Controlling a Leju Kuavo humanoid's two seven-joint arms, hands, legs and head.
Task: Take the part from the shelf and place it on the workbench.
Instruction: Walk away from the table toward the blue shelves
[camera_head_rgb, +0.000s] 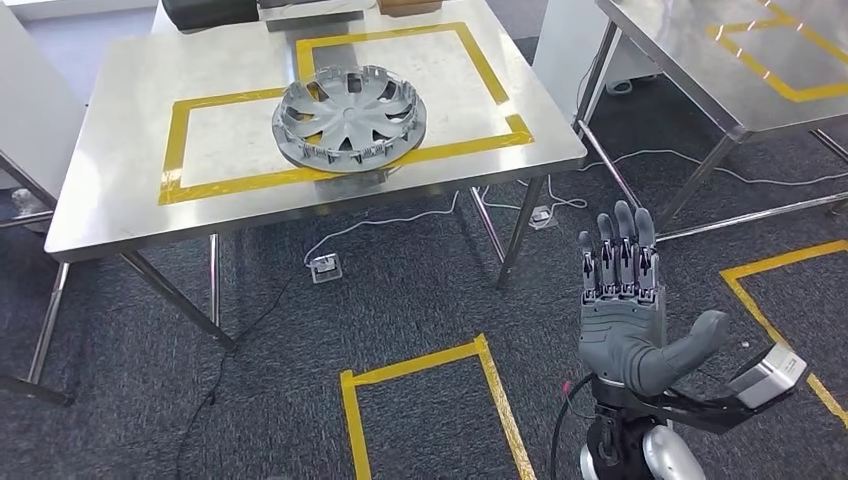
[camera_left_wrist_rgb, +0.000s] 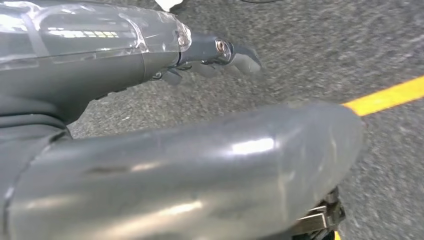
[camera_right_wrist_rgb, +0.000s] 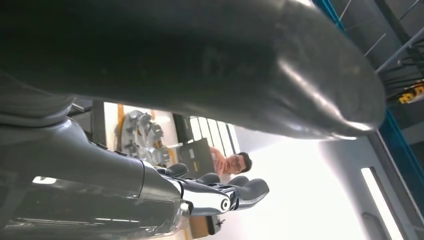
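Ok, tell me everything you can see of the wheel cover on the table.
The wheel cover is a round grey disc, plastic by its look, with radiating spokes and a ring of small clips along its rim. It lies flat on the steel table, overlapping the yellow tape outline. Nothing holds it.

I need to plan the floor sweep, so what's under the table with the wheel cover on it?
Under the steel table: dark carpet, a white cable and a floor socket. The tabletop hides the floor farther back.
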